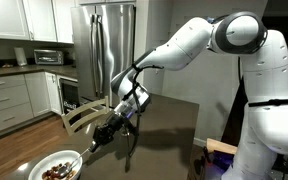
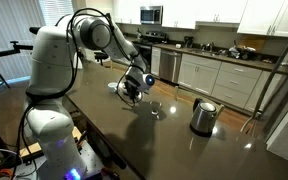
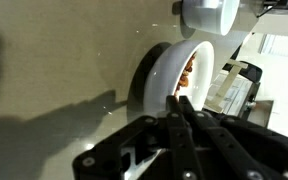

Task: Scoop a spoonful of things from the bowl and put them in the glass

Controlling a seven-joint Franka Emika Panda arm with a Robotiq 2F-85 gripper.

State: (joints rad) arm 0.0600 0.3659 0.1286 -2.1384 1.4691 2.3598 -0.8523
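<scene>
White bowl stands at the near corner of the dark table in an exterior view, and brown and reddish pieces lie heaped inside it. In the wrist view the bowl appears side-on, with its pale wall toward the camera and a few of the pieces showing over the rim.

The gripper hangs tilted just above and beside the bowl, pointing down toward it. Its jaws are pressed together. In the wrist view the gripper narrows to a closed tip that reaches the bowl's rim. A metal spoon is pinched between the fingers.

The glass stands upright on the table in an exterior view, near the gripper and apart from it. It sits between the gripper and a steel kettle farther along the table. What the glass holds cannot be made out at this size.

A wooden chair stands at the table's far edge behind the bowl.
</scene>
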